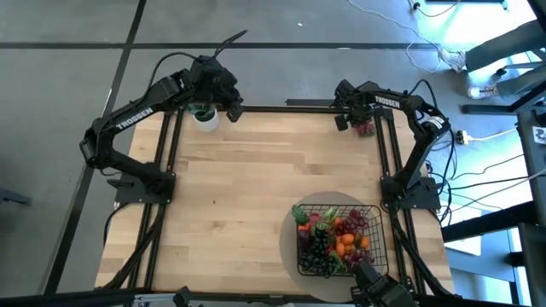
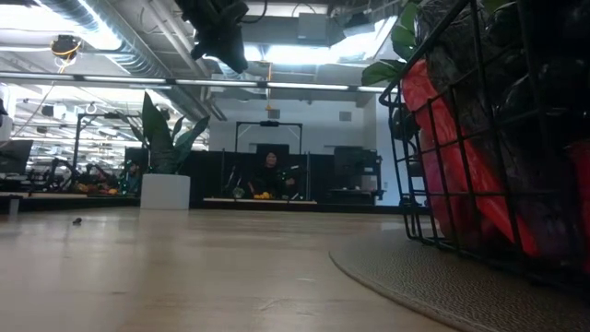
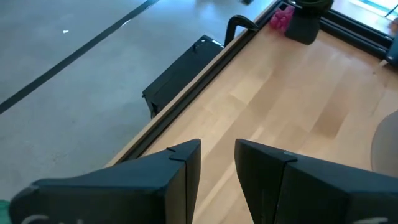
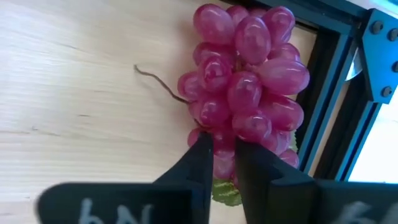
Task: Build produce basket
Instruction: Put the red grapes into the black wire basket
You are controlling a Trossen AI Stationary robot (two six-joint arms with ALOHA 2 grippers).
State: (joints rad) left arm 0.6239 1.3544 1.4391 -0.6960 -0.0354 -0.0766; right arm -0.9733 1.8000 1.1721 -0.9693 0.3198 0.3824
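Observation:
A bunch of pink-red grapes (image 4: 249, 81) sits at the table's far right corner, and also shows in the high view (image 1: 365, 129). My right gripper (image 4: 224, 144) is shut on its end. The black wire basket (image 1: 381, 228) stands on a round beige mat (image 1: 288, 234) at the near right. It holds dark and red grapes, orange tangerines and other toy produce. My left gripper (image 3: 217, 149) is open and empty, high above the far left of the table (image 1: 232, 109). My right gripper pinches grapes at the bunch's leafy end (image 4: 224, 163) between its two fingers. The rest of the bunch reaches out past the fingertips, with its thin stem (image 4: 155, 78) to one side. I cannot tell whether the bunch is lifted off the table.
A spiky green plant in a white pot (image 1: 205, 114) stands at the far left under my left arm, and also shows in the low view (image 2: 166, 175). A black frame rail (image 4: 329, 106) runs right beside the grapes. Bare wood lies between the arms and left of the mat.

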